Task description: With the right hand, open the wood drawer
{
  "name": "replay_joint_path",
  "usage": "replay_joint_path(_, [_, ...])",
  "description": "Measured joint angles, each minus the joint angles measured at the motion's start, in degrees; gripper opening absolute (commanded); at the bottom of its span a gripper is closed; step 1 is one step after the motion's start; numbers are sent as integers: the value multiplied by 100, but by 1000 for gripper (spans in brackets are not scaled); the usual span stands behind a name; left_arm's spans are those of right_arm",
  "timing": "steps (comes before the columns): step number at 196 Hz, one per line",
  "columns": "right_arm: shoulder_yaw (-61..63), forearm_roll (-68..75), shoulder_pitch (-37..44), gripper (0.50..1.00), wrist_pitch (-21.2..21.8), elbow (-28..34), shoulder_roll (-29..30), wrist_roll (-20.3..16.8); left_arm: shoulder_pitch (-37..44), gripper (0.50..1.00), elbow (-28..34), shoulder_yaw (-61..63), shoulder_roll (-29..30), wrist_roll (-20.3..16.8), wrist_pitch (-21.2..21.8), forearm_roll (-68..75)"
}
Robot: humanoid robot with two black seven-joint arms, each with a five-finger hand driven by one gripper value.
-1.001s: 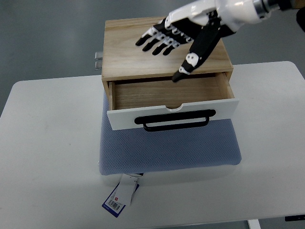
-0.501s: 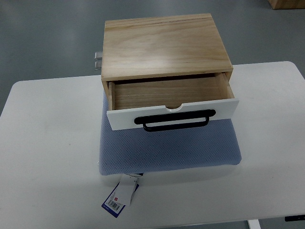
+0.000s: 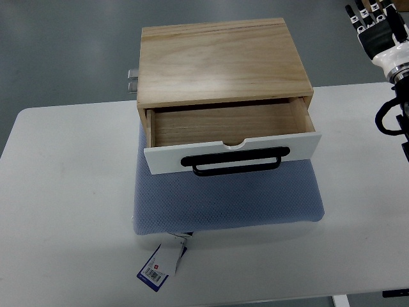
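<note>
Wood drawer (image 3: 230, 137): pulled out toward the near side of its box — the light wooden floor inside shows, with nothing lying in it; it sits at the middle of the desk, slightly far of centre.
Drawer front (image 3: 300, 148): white panel with a shallow notch cut in the middle of its top edge.
Handle (image 3: 231, 160): black bar across the white front, running left to right, nothing touching it.
Wooden box (image 3: 220, 61): pale wood casing with a bare flat top, standing on the far part of the cushion.
Cushion (image 3: 227, 201): blue-grey textured pad under the box, reaching nearer than the drawer front.
Tag (image 3: 161, 263): white and blue label hanging off the cushion's near left corner, lying on the desk; it carries a small red mark and a barcode — the print is too small to read.
Desk (image 3: 64, 211): white top carrying the cushion and box.
Metal fitting (image 3: 132, 79): small grey part sticking out at the box's far left side.
Right hand (image 3: 377, 29): at the far right corner, well apart from the drawer; its black-and-white fingers (image 3: 360, 17) are straight and spread apart, holding nothing.
Wrist cable (image 3: 390, 118): black loop below the hand at the right edge.
</note>
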Motion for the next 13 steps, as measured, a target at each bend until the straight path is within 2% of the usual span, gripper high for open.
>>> replay_joint_path(13, [46,-2,-44,944,-7,-30,57,0,0,1000,4,0,0,0,0,0])
